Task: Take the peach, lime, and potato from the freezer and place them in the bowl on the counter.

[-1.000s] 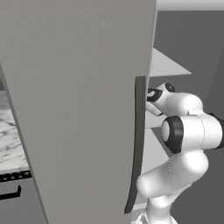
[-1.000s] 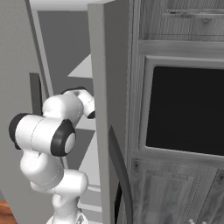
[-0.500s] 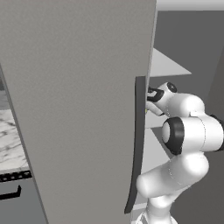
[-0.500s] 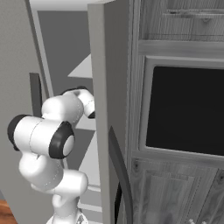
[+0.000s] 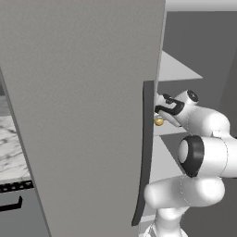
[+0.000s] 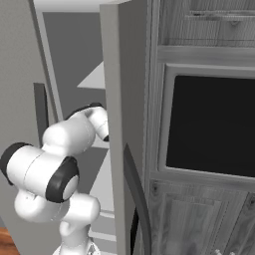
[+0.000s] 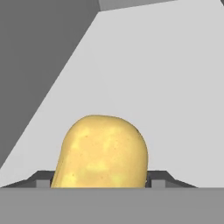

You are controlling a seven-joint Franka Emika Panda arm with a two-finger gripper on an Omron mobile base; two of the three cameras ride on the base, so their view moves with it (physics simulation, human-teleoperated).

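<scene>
Gripper (image 7: 99, 186) reaches into the open freezer (image 5: 83, 115) with its jaws partly closed around a yellow potato (image 7: 101, 152), which bulges up between them and hides the fingertips. From the left base view, a small yellow bit of the potato (image 5: 159, 121) shows just below the hand, next to the dark handle of the door.

Ahead of the hand lies a white shelf (image 7: 166, 87), bare and flat, running away to the far end of the compartment. To the hand's left rises a grey inner wall (image 7: 39, 61), meeting the shelf along a slanted line. Open shelf surface spreads ahead and to the right of the potato.

From the base cameras, the big matte grey door panel stands close on the arm's left side, its handle close to the wrist in the picture. On the arm's right stands a second grey door (image 6: 122, 124) with a curved dark handle (image 6: 137, 199), close beside the forearm. The arm works in the narrow gap between these 2 panels. Beyond the right panel are wood-grain cabinets (image 6: 199, 214) around a black oven window (image 6: 211, 124). Far left, past the door, a strip of marble counter (image 5: 11, 148) shows.
</scene>
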